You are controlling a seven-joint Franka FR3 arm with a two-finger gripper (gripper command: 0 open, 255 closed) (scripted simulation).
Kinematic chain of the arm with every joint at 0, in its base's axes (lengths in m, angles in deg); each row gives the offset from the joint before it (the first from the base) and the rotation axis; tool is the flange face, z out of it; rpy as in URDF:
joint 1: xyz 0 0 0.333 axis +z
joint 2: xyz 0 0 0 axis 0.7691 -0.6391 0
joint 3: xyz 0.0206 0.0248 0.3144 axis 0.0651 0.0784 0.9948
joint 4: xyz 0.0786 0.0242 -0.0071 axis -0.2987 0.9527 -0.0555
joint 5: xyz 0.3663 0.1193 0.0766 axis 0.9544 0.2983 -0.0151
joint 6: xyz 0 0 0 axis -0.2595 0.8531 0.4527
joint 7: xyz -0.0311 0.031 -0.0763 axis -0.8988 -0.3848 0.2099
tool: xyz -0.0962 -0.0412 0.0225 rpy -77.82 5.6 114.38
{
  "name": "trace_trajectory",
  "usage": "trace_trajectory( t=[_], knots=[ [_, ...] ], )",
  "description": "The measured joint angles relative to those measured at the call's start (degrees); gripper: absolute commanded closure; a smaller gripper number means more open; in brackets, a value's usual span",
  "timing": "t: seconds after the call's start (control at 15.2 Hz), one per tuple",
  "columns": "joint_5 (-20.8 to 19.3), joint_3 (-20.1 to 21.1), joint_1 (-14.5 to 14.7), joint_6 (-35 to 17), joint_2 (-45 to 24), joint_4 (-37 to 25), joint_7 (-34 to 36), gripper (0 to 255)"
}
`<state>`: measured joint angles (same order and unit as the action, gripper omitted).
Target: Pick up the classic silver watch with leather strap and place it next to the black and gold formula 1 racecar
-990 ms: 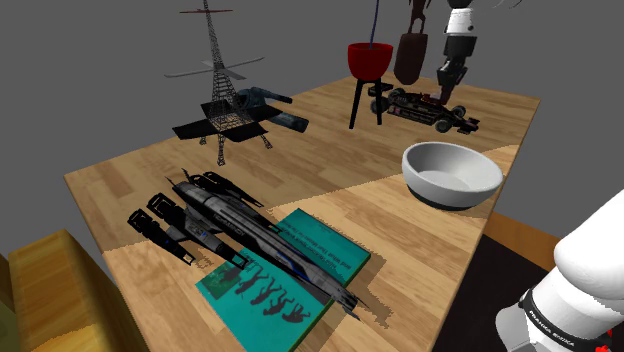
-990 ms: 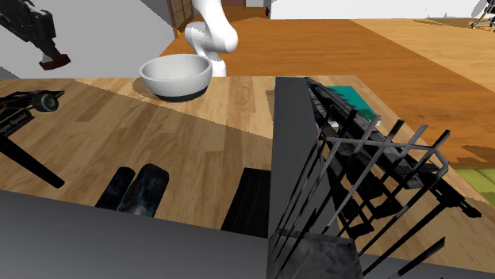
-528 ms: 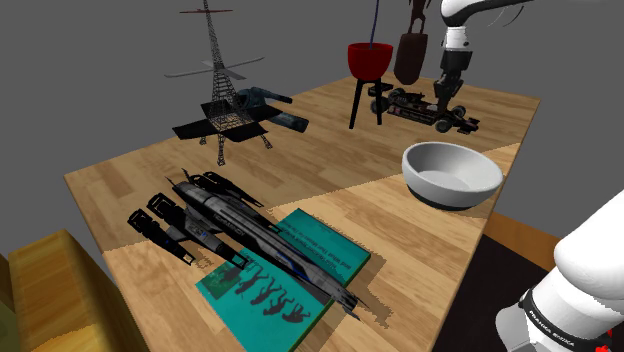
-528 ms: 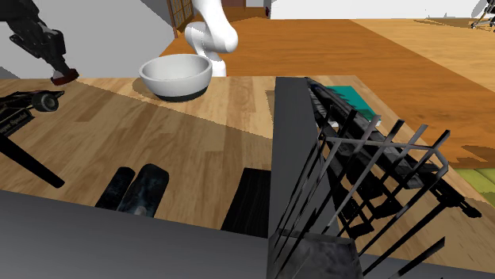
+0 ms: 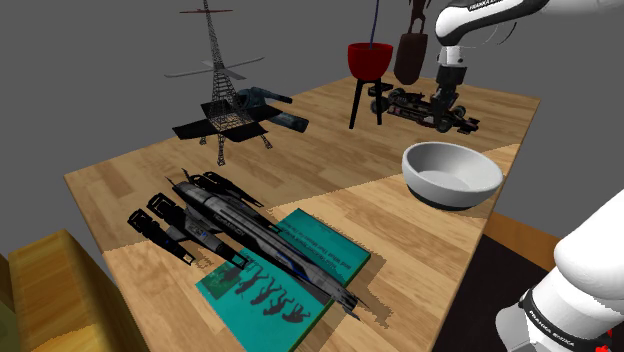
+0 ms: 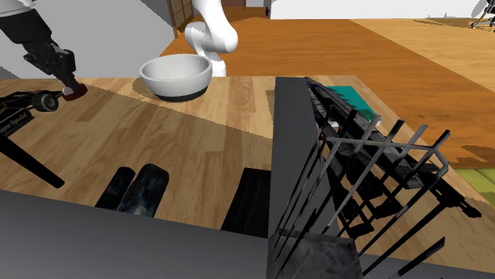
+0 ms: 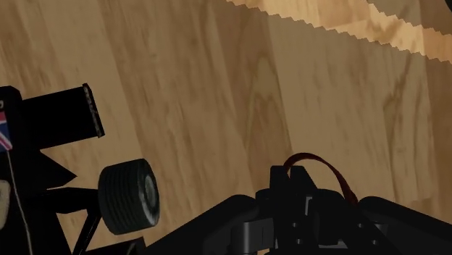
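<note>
Watch [image 6: 76,93] hangs pinched in the tool [image 6: 68,84], low over the bench [image 6: 238,99] and just beside a wheel of the black car [image 6: 46,101]. I cannot tell whether it touches the wood. In the wrist view the fingers [image 7: 284,181] are drawn narrow on it. A red-brown strap arches out past them, and the car's ribbed tyre and a wing end are close on one side.

In the shoulder view the white arm [image 5: 480,15] comes down from the top of the picture to the far side of the bench, with the tool upright against the car. A white bowl [image 5: 452,173] sits near the car, on the camera's side of it. A red pot [image 5: 369,58] on black legs stands just to the car's left in that view. Further left is a dark lattice tower [image 5: 220,90]. At the near end a dark spaceship [image 5: 215,215] lies partly across a teal book [image 5: 300,285].
</note>
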<state>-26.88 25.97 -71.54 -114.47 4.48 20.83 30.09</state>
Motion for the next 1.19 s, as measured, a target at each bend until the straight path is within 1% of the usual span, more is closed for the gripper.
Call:
trace_trajectory(
  t=[0.46, 0.86, 0.92, 1.19],
  knots=[
    [0.21, 0.01, 0.0, -5.19, -1.01, 4.19, -0.35, 255],
    [0.23, 0.0, -0.01, -5.94, -1.07, 4.86, -0.4, 255],
    [0.23, 0.0, -0.01, -5.95, -1.07, 4.87, -0.4, 0],
    [0.23, 0.0, -0.01, -5.96, -1.07, 4.87, -0.4, 0]
  ],
)
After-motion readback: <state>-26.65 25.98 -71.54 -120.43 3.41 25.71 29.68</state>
